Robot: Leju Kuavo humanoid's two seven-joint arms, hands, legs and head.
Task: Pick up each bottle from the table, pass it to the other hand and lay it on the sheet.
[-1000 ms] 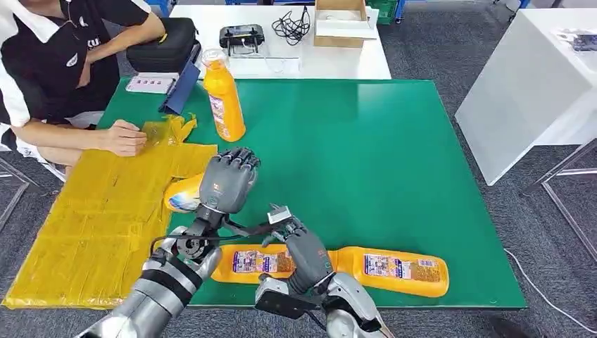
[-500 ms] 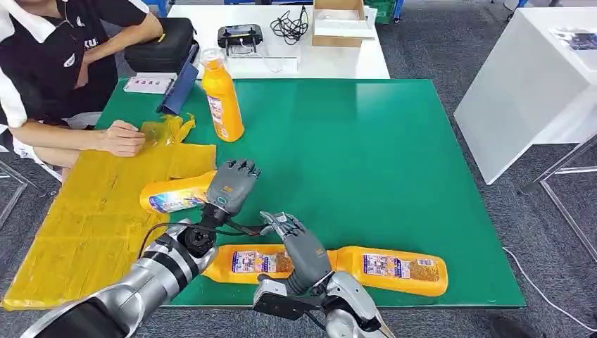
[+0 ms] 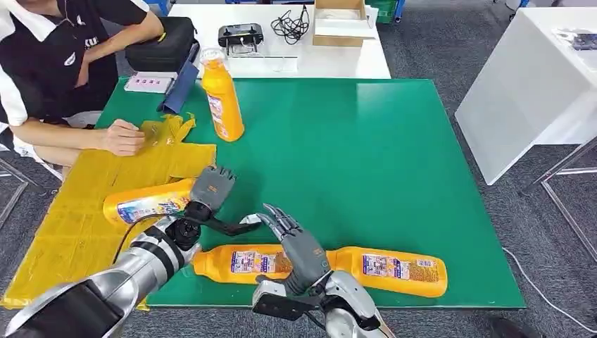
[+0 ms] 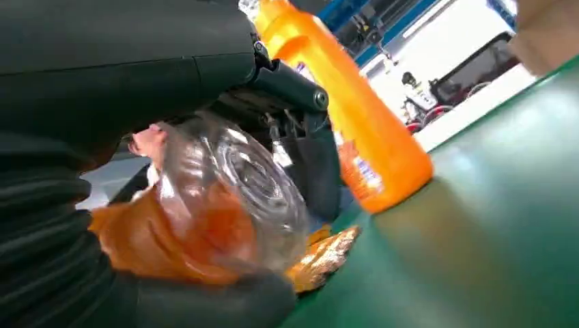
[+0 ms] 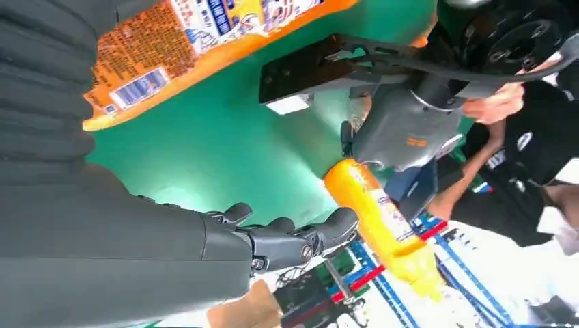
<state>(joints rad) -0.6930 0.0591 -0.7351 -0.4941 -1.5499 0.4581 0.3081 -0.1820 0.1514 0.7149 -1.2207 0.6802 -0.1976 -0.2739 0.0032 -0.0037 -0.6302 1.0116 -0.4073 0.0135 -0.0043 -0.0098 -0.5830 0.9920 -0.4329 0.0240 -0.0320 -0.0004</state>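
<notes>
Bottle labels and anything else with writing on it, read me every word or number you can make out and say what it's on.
No text can be read.
Labels on the held bottle, the two lying bottles and the standing bottle: print and a barcode, too small.
Person's shirt: white lettering, blurred.
Left hand: small orange mark, unreadable.

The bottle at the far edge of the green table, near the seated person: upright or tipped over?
Upright. The far bottle stands on its base on the green table, clear cap on top, unlike two bottles lying flat at the near edge.
</notes>
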